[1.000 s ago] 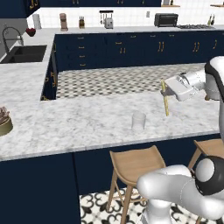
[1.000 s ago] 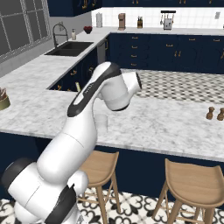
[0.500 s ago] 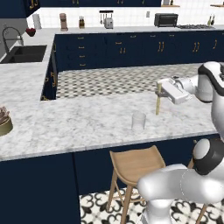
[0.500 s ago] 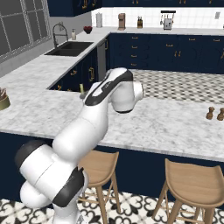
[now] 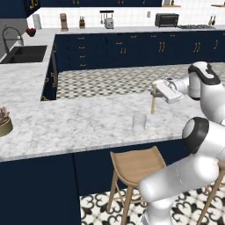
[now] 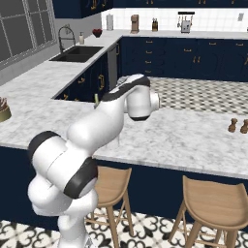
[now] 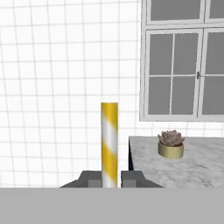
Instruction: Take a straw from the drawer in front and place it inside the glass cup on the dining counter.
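Left base view: the pincer [image 5: 154, 91] is held out over the dining worktop [image 5: 79, 123], its fingers pinching the straw [image 5: 153, 102] near the straw's upper end. The straw hangs upright, clear of the marbled surface as far as can be told, with its lower end over the middle of the worktop. The glass cup [image 5: 139, 121] stands on the worktop below and to the left of the straw, near it but apart from it; the straw is not in the cup. A wooden stool [image 5: 137, 169] stands against the navy base beneath the cup. A small potted plant [image 5: 4, 123] sits at the left edge of the worktop, well apart from the cup. A sink [image 5: 24, 53] is set in the side counter at upper left.

Right base view: the arm crosses the middle of the picture and hides the pincer and the cup. A short yellowish sliver [image 6: 96, 100] shows just left of the arm's upper link; whether it is the straw cannot be told. Two small dark shakers [image 6: 238, 125] stand at the right end of the worktop.

Hand view: the straw [image 7: 109, 144], striped yellow and white, rises upright between the two dark fingertips [image 7: 92, 179], which are pressed against it on either side. Beyond, a corner of marbled worktop carries the potted plant [image 7: 171, 144], with a window [image 7: 183, 59] behind.
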Tool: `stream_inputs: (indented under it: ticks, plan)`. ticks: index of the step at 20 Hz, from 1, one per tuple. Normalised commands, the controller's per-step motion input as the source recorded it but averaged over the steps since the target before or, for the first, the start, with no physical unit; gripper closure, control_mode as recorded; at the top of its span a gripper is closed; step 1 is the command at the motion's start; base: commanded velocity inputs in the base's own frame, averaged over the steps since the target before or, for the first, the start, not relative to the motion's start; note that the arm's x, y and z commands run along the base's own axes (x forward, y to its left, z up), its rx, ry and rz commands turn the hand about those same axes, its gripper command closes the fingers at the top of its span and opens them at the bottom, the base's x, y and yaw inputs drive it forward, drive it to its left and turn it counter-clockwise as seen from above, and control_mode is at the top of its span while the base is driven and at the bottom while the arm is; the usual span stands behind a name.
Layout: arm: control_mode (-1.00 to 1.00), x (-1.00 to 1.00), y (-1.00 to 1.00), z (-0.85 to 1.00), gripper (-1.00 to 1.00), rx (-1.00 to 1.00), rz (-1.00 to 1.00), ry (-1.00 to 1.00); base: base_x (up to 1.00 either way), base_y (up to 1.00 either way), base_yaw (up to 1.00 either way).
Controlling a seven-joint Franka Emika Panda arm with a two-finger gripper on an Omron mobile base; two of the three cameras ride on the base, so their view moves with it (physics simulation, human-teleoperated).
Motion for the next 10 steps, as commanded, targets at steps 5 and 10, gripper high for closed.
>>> stream_inputs:
  ticks: [5, 10]
  plan:
    - [-1.00, 0.21, 0.00, -0.42, 1.00, 0.00, 0.00, 0.00, 0.00, 0.00, 0.00]
    - [-1.00, 0.27, 0.00, -0.32, 1.00, 0.00, 0.00, 0.00, 0.00, 0.00, 0.00]
